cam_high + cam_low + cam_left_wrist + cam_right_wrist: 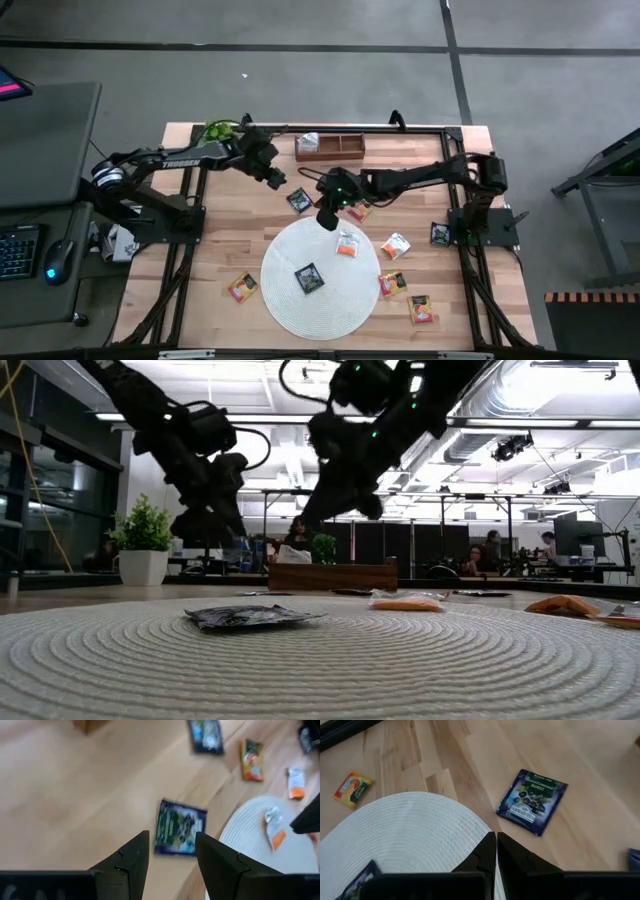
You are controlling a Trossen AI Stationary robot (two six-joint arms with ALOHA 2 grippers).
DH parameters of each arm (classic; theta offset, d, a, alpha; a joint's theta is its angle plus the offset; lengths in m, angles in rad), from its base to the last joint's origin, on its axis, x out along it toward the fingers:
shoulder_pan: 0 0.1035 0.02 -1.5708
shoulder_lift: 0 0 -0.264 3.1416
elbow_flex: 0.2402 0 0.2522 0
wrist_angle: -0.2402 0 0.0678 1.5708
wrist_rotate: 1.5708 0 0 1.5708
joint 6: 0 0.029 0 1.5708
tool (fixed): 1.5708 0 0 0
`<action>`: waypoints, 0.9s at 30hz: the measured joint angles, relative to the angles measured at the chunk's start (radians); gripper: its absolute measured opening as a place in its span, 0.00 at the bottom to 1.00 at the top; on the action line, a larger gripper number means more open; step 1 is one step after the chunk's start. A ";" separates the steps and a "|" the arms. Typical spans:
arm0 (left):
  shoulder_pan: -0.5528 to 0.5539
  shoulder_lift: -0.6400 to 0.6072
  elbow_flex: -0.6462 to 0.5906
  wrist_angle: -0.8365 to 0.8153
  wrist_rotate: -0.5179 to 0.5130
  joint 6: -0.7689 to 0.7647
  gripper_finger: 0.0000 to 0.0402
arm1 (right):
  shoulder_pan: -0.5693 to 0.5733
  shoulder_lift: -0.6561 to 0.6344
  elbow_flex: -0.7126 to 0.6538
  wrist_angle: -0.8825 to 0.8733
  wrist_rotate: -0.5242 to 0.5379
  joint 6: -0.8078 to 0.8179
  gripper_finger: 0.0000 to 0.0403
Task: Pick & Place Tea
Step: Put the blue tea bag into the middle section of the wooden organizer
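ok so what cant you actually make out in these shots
- Wooden tray, high view: what its compartments hold beyond one white sachet is too small to tell.
- Tray in the low view: its wall hides the inside.
- Black sachet near the mat: print blurred in the left wrist view, with the open left gripper partly covering it.
- Shut right gripper: hides mat beneath.

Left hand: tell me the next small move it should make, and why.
Probably lower the left hand down and toward the right and front, onto the dark tea sachet lying on the bare wood just off the white woven mat. Its fingers stand open with the sachet showing between them, nothing is held, and the low view shows the hand well above the table. The right hand is shut and empty over the mat's edge.
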 joint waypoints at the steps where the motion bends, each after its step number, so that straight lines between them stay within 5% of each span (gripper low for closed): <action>1: -0.012 0.001 -0.010 -0.001 -0.018 -0.004 0.40 | -0.001 0.015 0.000 0.018 0.001 0.000 0.03; 27: -0.111 0.002 -0.059 0.118 -0.094 -0.057 0.40 | -0.059 0.165 0.000 0.189 -0.014 -0.048 0.03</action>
